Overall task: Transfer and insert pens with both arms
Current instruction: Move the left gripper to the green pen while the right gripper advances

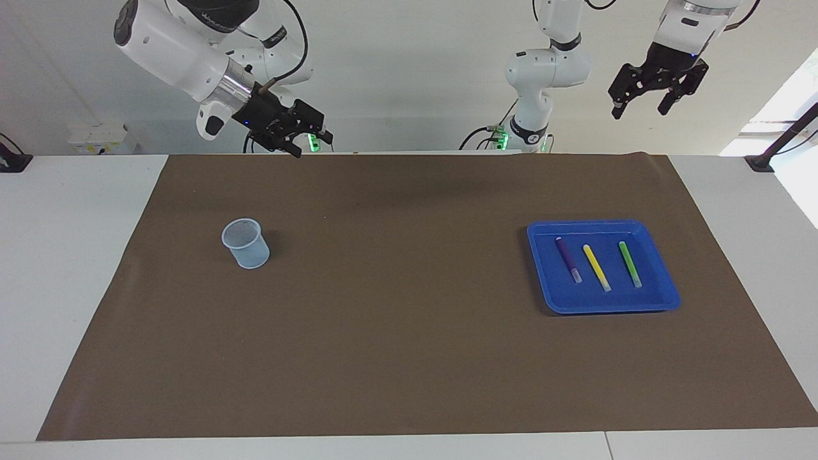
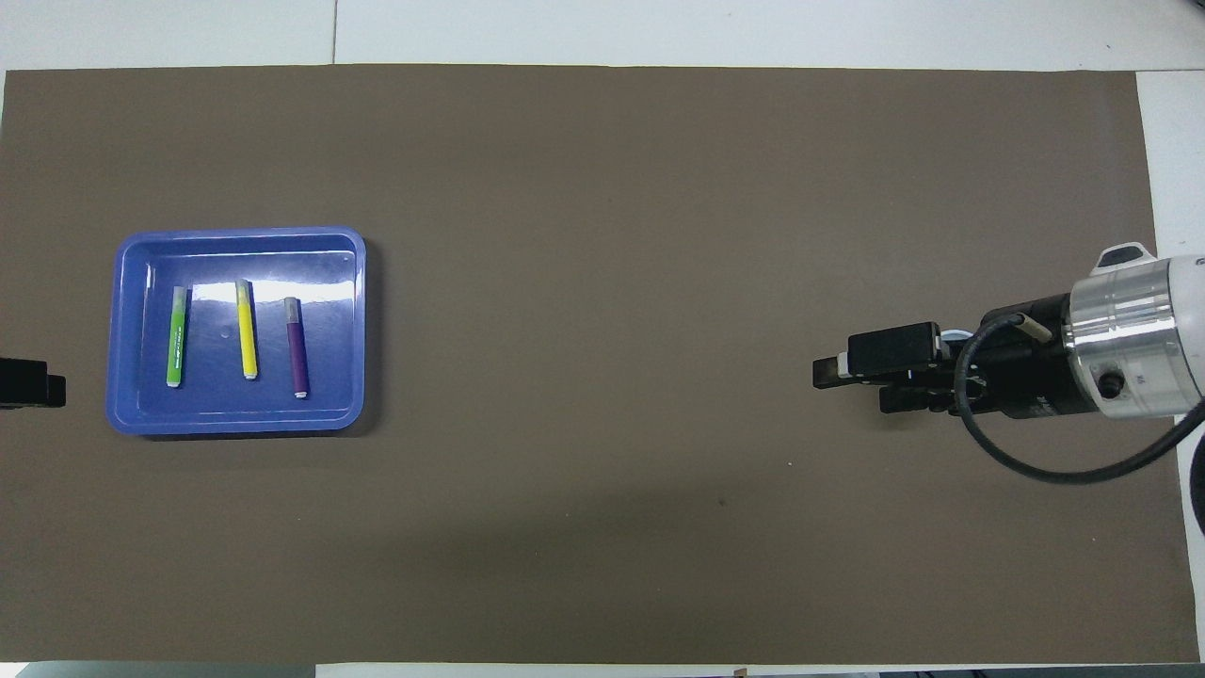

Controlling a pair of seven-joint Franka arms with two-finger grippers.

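Three pens lie side by side in a blue tray (image 1: 601,308) at the left arm's end of the mat: purple (image 1: 568,259), yellow (image 1: 596,268) and green (image 1: 629,264). From overhead the green pen (image 2: 176,336), yellow pen (image 2: 247,329) and purple pen (image 2: 297,347) show in the same tray (image 2: 235,235). My left gripper (image 1: 640,110) hangs open and empty, high over the mat's end beside the tray; only its tip (image 2: 33,384) enters the overhead view. My right gripper (image 1: 312,145) is open, empty and raised over the right arm's end of the mat (image 2: 847,388).
A pale blue plastic cup (image 1: 245,243) stands upright on the brown mat (image 1: 396,332) toward the right arm's end. In the overhead view the right gripper covers it. White table surface borders the mat at both ends.
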